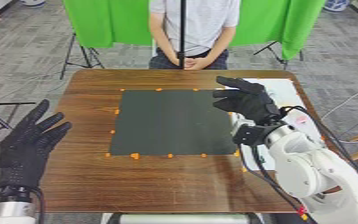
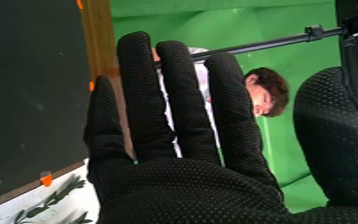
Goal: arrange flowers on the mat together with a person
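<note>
In the head view my right hand [image 1: 246, 100] is over the right edge of the dark mat [image 1: 171, 122], its fingers relaxed and holding nothing. My left hand [image 1: 23, 152], also open, is off the left side of the table. White paper [image 1: 286, 95] lies right of the mat, partly hidden under my right arm, with a pinkish spot on it. The right wrist view has my right hand [image 2: 193, 185] with straight fingers, the dark mat [image 2: 29, 95] beside it, and green leafy stems [image 2: 47, 207] on the white paper.
The brown wooden table [image 1: 158, 187] extends around the mat, with orange markers [image 1: 135, 156] along the mat's edges. A person sits across the table with clasped hands off the tabletop. A black pole stands in front of the person, before a green curtain [image 1: 113, 25].
</note>
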